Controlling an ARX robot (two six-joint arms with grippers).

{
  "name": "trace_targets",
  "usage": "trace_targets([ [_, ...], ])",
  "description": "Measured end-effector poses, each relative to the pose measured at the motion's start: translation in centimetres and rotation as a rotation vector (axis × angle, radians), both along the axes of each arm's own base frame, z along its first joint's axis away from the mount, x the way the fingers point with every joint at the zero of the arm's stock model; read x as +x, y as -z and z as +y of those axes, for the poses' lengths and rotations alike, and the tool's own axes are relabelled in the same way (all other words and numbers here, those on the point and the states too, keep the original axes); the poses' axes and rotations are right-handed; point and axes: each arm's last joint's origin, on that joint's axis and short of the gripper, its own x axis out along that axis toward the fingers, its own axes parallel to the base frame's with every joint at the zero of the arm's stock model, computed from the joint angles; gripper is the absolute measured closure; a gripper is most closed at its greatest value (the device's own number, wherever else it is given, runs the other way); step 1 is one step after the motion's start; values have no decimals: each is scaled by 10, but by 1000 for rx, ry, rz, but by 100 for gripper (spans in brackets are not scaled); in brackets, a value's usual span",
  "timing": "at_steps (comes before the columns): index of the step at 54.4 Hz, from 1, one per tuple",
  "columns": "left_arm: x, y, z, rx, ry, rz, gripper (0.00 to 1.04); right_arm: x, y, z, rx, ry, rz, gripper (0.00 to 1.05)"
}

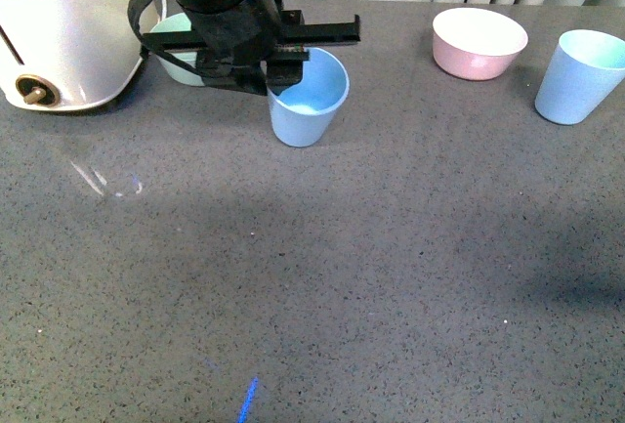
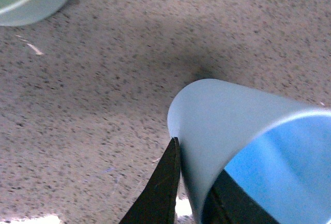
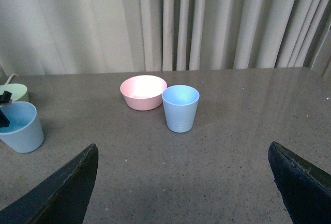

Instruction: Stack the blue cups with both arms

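Note:
My left gripper (image 1: 280,63) is shut on the rim of one blue cup (image 1: 309,101), which is upright on or just above the grey table, left of centre. In the left wrist view one finger (image 2: 164,182) lies outside the cup wall (image 2: 232,125) and the other inside it. The second blue cup (image 1: 579,76) stands upright at the far right. The right wrist view shows it (image 3: 180,108) ahead of my open, empty right gripper (image 3: 183,150), well apart from it. The held cup (image 3: 20,128) also shows there at the edge. The right arm is out of the front view.
A pink bowl (image 1: 479,42) sits at the back, between the two cups. A mint-green bowl (image 1: 179,57) is half hidden behind the left arm. A large white appliance (image 1: 63,37) stands at the back left. Curtains (image 3: 207,22) hang behind the table.

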Motion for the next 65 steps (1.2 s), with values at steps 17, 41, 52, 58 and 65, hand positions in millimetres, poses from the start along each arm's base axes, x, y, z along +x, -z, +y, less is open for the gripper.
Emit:
trace_targets([
  [17,-40,-13,-54,-71,90,38,103,0,0,0,0,0,0,9],
  [41,-48,9,-80,-23,128,75,93,0,0,0,0,0,0,9],
  [52,-47,10,-81,-45,133,88,61,0,0,0,0,0,0,9],
  [58,-45,7,-79,-57,129,85,47,0,0,0,0,0,0,9],
  [65,-42,0,-75,-80,123,78,32,0,0,0,0,0,0,9],
])
